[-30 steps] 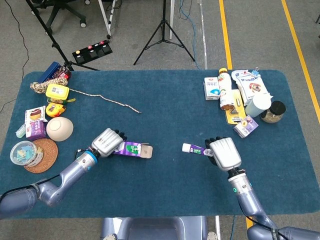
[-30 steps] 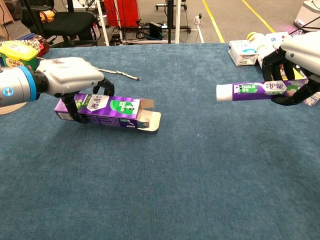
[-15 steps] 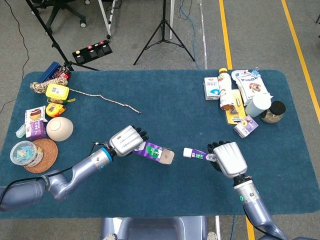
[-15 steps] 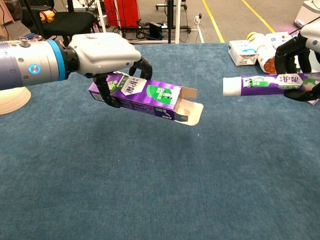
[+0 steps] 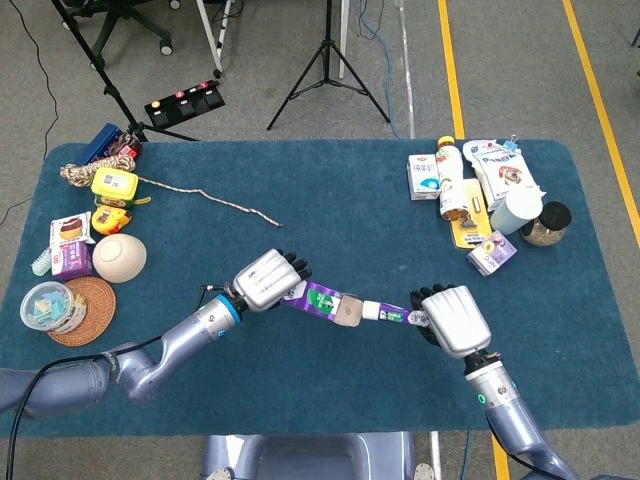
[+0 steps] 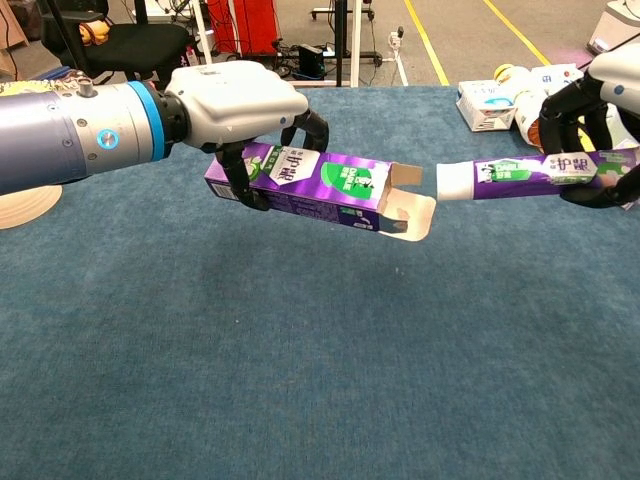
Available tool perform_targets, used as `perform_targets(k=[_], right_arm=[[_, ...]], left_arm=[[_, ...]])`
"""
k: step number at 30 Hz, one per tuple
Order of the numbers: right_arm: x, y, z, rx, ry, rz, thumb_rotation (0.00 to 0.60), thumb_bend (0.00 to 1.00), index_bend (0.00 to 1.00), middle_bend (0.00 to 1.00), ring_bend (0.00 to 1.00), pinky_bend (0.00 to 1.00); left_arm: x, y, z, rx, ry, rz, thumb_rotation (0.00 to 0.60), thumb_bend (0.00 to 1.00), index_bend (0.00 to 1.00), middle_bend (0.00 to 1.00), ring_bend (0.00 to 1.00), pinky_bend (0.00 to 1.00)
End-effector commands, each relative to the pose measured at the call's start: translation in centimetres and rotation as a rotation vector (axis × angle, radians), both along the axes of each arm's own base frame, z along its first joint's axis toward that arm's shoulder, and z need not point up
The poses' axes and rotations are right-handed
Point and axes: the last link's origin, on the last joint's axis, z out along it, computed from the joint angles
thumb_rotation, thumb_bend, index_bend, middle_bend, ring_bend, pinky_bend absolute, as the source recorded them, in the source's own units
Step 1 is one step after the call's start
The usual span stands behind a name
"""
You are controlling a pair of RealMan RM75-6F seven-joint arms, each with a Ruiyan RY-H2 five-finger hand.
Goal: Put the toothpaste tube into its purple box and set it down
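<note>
Left hand [image 6: 235, 100]: grips purple box [image 6: 315, 185] mid-air, open flaps facing the tube.
Right hand [image 6: 600, 125]: grips toothpaste tube [image 6: 515, 178], cap just right of the box mouth.
Step advice: align tube axis with box, lift cap over lower flap, then slide in.

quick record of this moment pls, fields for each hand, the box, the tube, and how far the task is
left hand: grips the box, lifted above the table
right hand: grips the tube, also lifted
box: purple, roughly level, open end with flaps facing the tube
tube: roughly level, white cap end pointing at the box opening, just short of it
task stage: tube lined up with the opening but not yet inside; nothing set down
</note>
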Motion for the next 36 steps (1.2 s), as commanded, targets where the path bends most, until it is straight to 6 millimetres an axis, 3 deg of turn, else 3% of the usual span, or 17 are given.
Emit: perform_targets(k=[1,15,36], right_arm=[[0.2,0.0,-0.2,0.005,0.001,0.004,0.600,0.62,0.62,0.62,0.59,0.68],[1.3,0.1,-1.2,0.017,0.016,0.023,0.600,0.63,0.63,0.62,0.59,0.68],[2.0,-0.2,-2.6,-0.016,0.086,-0.013,0.600,0.63,0.63,0.63,0.60,0.70]], left_arm=[[0.2,0.0,-0.2,-0.001,-0.007,0.003,0.600,0.18,0.46,0.36,0.36,0.58],[1.9,-0.3,-1.0,-0.016,-0.032,0.012,0.600,0.18,0.46,0.36,0.36,0.58],[2.2,-0.2,-1.0,-0.015,-0.033,0.051,0.600,0.18,0.46,0.36,0.36,0.59]])
